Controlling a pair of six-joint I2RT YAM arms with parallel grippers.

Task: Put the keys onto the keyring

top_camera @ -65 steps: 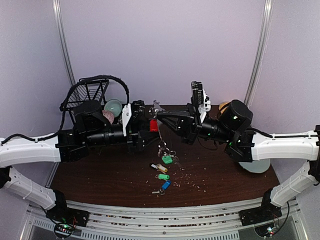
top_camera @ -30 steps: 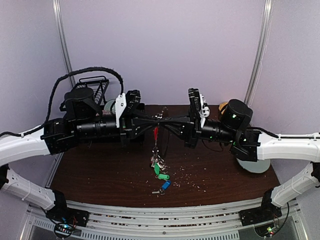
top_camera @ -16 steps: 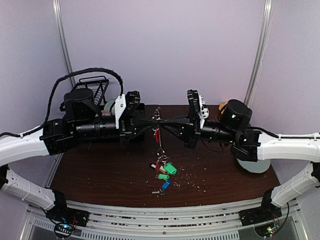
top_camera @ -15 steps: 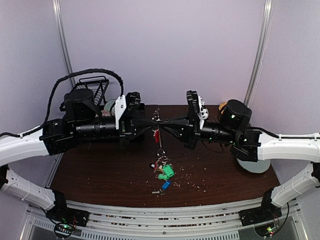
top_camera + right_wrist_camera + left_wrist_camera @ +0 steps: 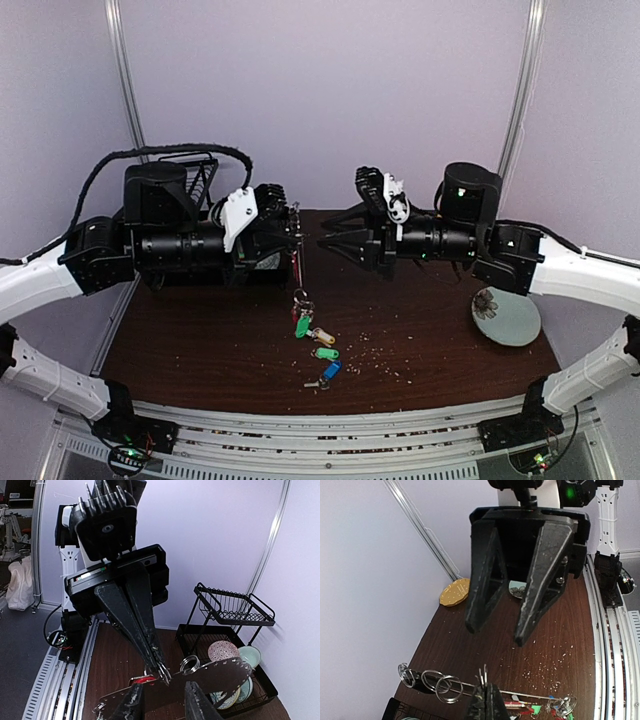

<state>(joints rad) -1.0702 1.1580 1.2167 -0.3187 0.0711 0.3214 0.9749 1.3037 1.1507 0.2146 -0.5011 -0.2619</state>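
My left gripper is shut on the keyring, a dark flat strap carrying silvery split rings. The strap shows edge-on in the left wrist view. A key with a red tag hangs under the grip, and a green-tagged key dangles at the end of the chain. Keys with tan, green and blue tags lie on the table below. My right gripper stands open just right of the strap, facing the left gripper, holding nothing. In the right wrist view its fingers sit in front of the strap, apart from it.
A black wire dish rack holding patterned plates stands at the back left. A pale plate lies on the table at the right, under the right arm. A yellow round thing sits at the back right. Crumbs dot the table.
The right gripper has opened, let go of the keyring and stayed about where it was. The left gripper stays shut on it and has pulled left, and the key bunch has swung left.
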